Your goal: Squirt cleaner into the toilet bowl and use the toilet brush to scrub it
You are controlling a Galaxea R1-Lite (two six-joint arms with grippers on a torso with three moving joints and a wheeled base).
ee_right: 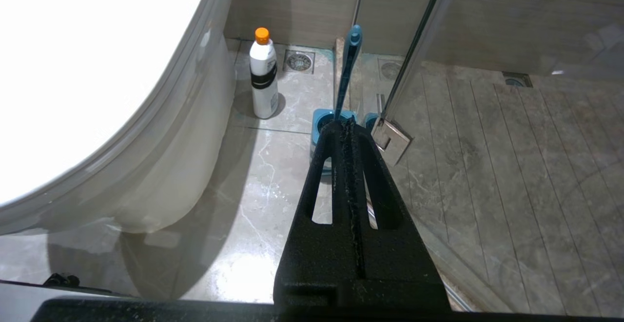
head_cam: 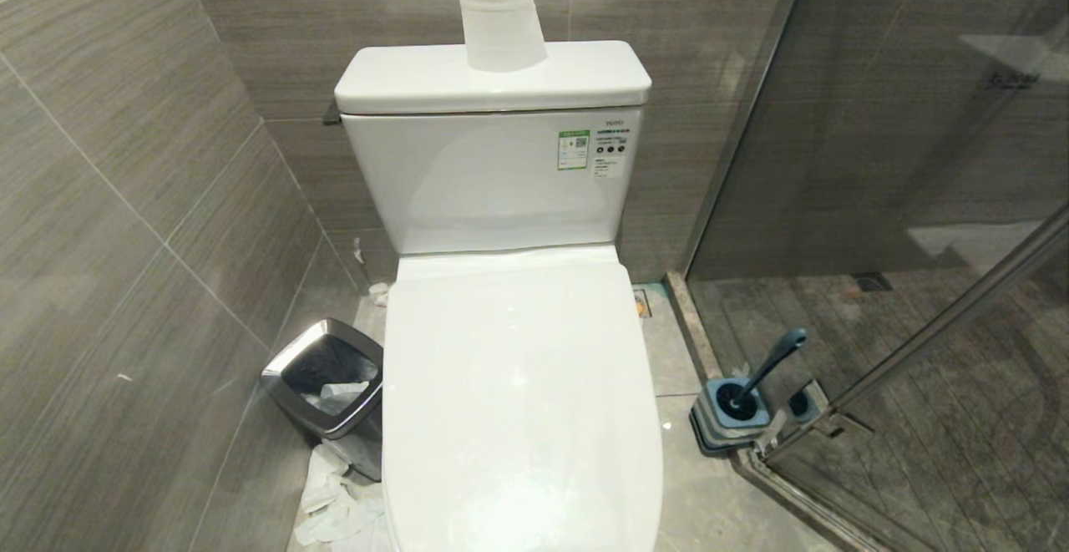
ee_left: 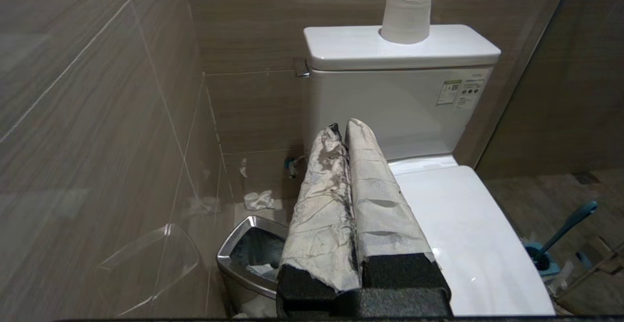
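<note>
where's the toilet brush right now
The toilet brush stands in its grey-blue holder on the floor at the toilet's right in the head view, by the glass shower door's corner.

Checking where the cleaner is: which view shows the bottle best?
The right wrist view: the bottle, white with an orange cap, stands whole on the floor beside the toilet, near the brush. The head view shows only a bit of its cap, and the left wrist view does not show it at all.

one toilet brush (head_cam: pixel 772 362), one bottle (ee_right: pixel 263 74), one bin (head_cam: pixel 327 378)
</note>
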